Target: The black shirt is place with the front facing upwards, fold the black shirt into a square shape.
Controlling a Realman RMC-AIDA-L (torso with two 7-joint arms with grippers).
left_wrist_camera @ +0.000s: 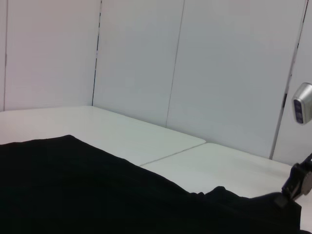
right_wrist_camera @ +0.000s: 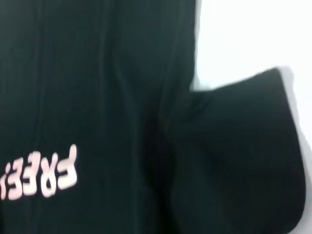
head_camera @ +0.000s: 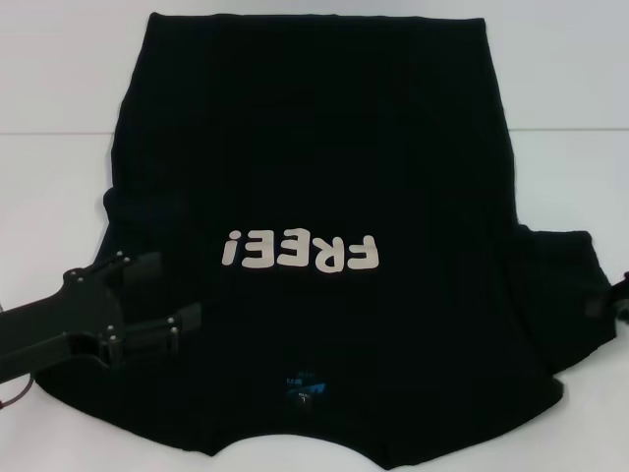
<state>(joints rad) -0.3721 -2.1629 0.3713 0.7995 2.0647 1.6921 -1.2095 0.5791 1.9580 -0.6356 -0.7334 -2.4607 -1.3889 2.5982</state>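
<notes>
**Mostly flat: black shirt spread front-up, left end effector at its sleeve**

Broadly, the white tabletop (head_camera: 59, 187) carries everything, with pale wall panels (left_wrist_camera: 136, 58) standing behind it in the left wrist view. Across most of it lies the black shirt (head_camera: 314, 167), front up, collar edge nearest the robot and hem at the far side. Its right sleeve (head_camera: 565, 285) sticks out sideways, its outer end lifted by the right end effector; the left sleeve sits under the left arm. An off-white "FREE!" print (head_camera: 300, 252) crosses the chest, reading upside down from the head view. Low on the robot's left, the left end effector (head_camera: 162, 293) reaches over the left sleeve area, its two fingers spread apart with black cloth showing between them. Only a dark sliver of the right end effector (head_camera: 619, 295) shows at the right sleeve; its fingers cannot be made out. Smallest, a blue neck label (head_camera: 302, 383) sits near the collar.
</notes>
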